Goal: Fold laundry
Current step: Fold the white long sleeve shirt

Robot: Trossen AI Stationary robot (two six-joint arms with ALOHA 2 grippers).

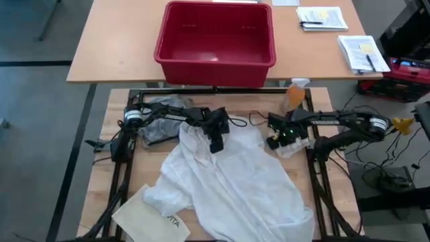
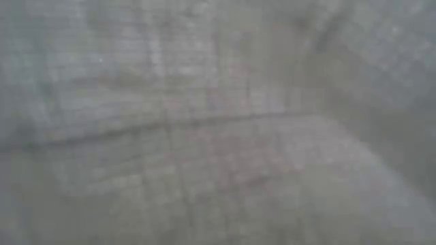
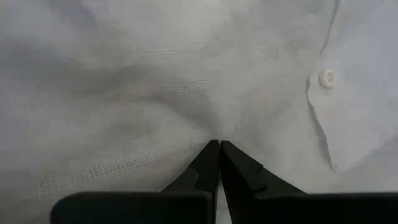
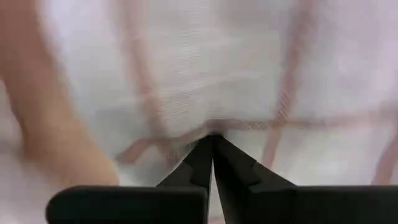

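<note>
**Left gripper pinches the white shirt**

The left gripper (image 1: 216, 143) is closed on the white shirt (image 1: 235, 181), spread across the table (image 1: 101, 168) centre. The right gripper (image 1: 274, 142) pinches a small checked cloth, fingers together.

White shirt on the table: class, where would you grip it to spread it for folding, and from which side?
Grip the white shirt at its far top edge, coming down from above: it lies crumpled and limp. The left gripper seems shut there.
</note>
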